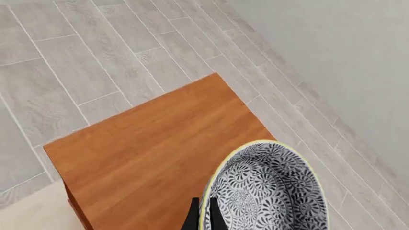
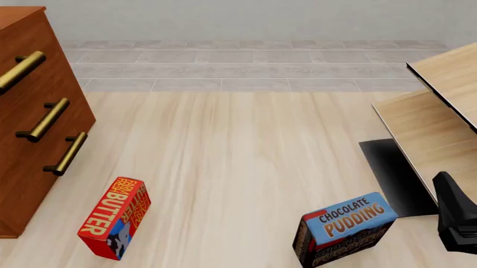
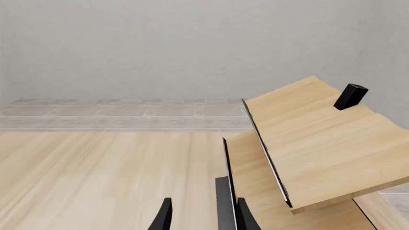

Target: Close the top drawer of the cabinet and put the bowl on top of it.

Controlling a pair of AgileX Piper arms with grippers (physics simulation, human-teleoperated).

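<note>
The bowl [image 1: 271, 191], blue-grey and white floral with a yellowish rim, shows only in the left wrist view. My left gripper [image 1: 203, 218] is shut on its rim, one dark finger outside and one inside. The bowl hangs over the reddish-brown top of the cabinet [image 1: 153, 143], near one edge; I cannot tell if it touches the wood. In the front view the cabinet [image 2: 30, 167] stands at the left, and the top drawer [image 2: 19, 71] lies flush with the two lower ones. My right gripper [image 3: 203, 218] is open and holds nothing.
A red butter box [image 2: 113, 218] lies below the cabinet. A chocolate pudding box [image 2: 344, 229] stands near my right arm [image 2: 454, 220]. Pale light-wood furniture [image 2: 439, 123] with a dark base fills the right side. Grey floor tiles [image 1: 76, 67] lie beyond the pale wood surface the cabinet stands on.
</note>
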